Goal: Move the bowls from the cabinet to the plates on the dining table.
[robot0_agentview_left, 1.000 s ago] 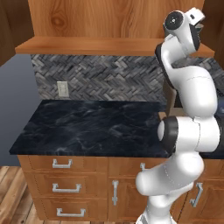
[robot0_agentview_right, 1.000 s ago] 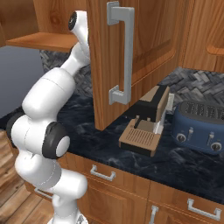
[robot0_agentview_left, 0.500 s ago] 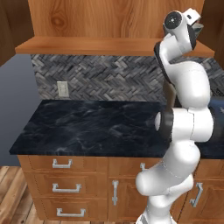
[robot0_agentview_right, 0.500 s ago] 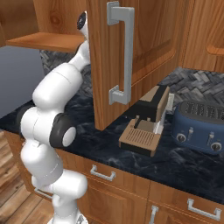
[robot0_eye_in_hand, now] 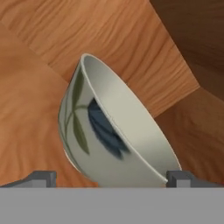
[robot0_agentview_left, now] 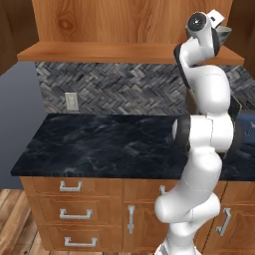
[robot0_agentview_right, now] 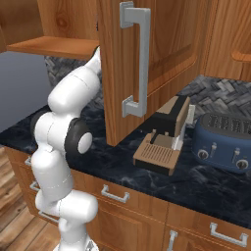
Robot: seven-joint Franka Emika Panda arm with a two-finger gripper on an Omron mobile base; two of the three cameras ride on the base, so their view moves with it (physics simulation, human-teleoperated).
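A grey-white bowl (robot0_eye_in_hand: 111, 131) with blue and green leaf marks fills the hand view. It rests on the orange-brown wood inside the cabinet (robot0_agentview_left: 129, 20) and looks tilted because the camera is rolled. My gripper (robot0_eye_in_hand: 112, 178) is open, with one fingertip (robot0_eye_in_hand: 41, 177) on each side of the bowl's lower edge; whether they touch it I cannot tell. In the left base view my hand (robot0_agentview_left: 215, 27) reaches in above the cabinet shelf (robot0_agentview_left: 99, 51). In the right base view my arm (robot0_agentview_right: 73, 98) passes behind the open cabinet door (robot0_agentview_right: 166, 49). The plates and the dining table are out of view.
A black marble counter (robot0_agentview_left: 99, 144) over wooden drawers runs below the cabinet. A brown coffee machine (robot0_agentview_right: 164, 137) and a blue toaster (robot0_agentview_right: 223, 142) stand on it to the right. The open door with its grey bar handle (robot0_agentview_right: 139, 59) hangs close to my arm.
My arm has straightened and pushed forward, carrying the hand further behind the cabinet door. The jaws have stayed wide apart. The base has not moved.
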